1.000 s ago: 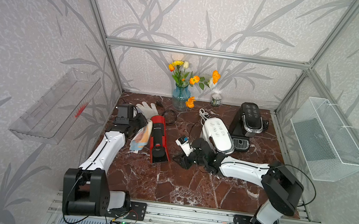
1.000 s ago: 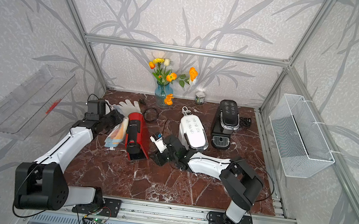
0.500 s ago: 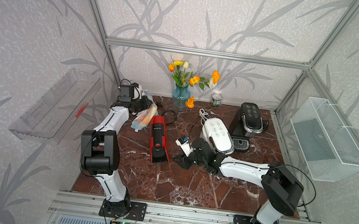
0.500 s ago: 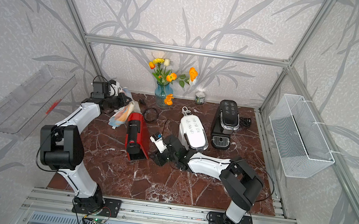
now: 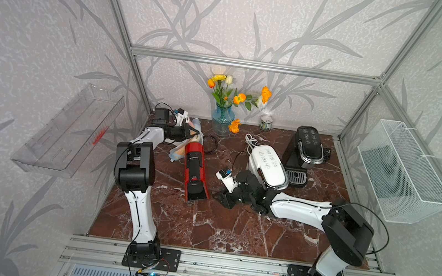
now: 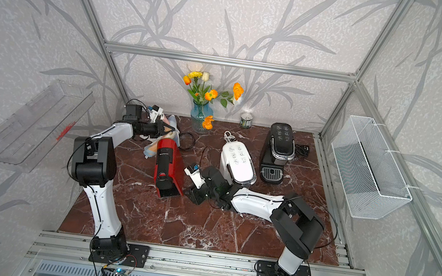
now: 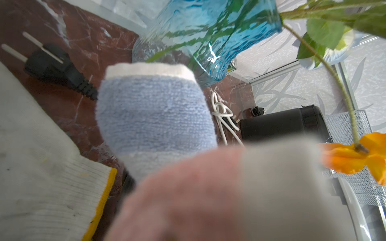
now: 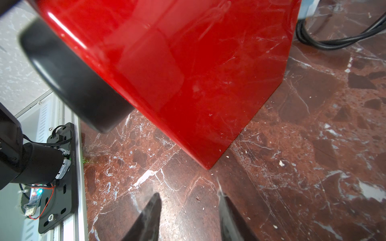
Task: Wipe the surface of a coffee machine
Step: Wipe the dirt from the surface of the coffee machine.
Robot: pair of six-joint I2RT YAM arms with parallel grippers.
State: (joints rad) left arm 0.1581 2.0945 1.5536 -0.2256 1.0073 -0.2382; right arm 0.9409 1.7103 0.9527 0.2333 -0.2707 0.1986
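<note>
Your left gripper (image 5: 193, 133) pinches the soft cloth (image 5: 180, 152), left of the middle; keep your half-open, empty right gripper (image 8: 189, 200) low down beside the hard, shiny red machine.

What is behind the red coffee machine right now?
A pastel cloth, pinched in the shut left gripper, hangs at its rear end, beside a black cable loop. The cloth hides whatever lies beneath it.

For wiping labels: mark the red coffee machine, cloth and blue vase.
red coffee machine (image 5: 194, 170): in a top view, red upper face.
cloth (image 7: 154, 116): left wrist view, blue band.
blue glass vase (image 5: 222, 120): in a top view, glass body.
</note>
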